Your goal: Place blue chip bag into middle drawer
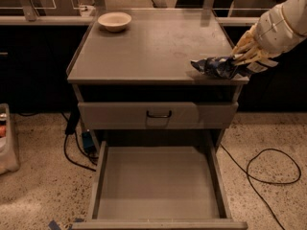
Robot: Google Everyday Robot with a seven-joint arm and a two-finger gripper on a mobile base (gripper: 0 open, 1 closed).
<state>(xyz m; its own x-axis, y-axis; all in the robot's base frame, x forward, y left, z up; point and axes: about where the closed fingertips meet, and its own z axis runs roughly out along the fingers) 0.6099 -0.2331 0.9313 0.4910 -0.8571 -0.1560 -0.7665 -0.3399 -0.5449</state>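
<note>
Single camera view, looking down on the front of a grey cabinet (pixel 144 47).

- Gripper (pixel 241 59): at the right front corner of the cabinet top, reaching in from the right on a pale, wrapped arm (pixel 280 25). Its yellowish fingers (pixel 245 46) come together onto the middle of the blue chip bag (pixel 216 67); the pincer reads as clamped on the bag.
- Blue chip bag: crumpled, dark blue with white and silvery patches. It lies at the front right edge of the cabinet top, its left tip pointing toward the middle of the surface. Whether its underside touches the top or is raised just off it cannot be told.
- Middle drawer (pixel 158 183): pulled fully out below the cabinet body, toward the camera. Flat bare grey floor, low side walls. It sits below and to the left of the bag, well apart from it.
- Drawer front (pixel 110 115) above the open drawer: pushed in, with a small black handle (pixel 159 114) at its centre.
- Cream bowl (pixel 114 20): upright at the back left corner of the cabinet top, well apart from bag and gripper.
- Speckled floor (pixel 43 195): a black cable (pixel 276 169) loops to the right of the cabinet; a further cable and a small blue object (pixel 87 141) lie at its left side.
</note>
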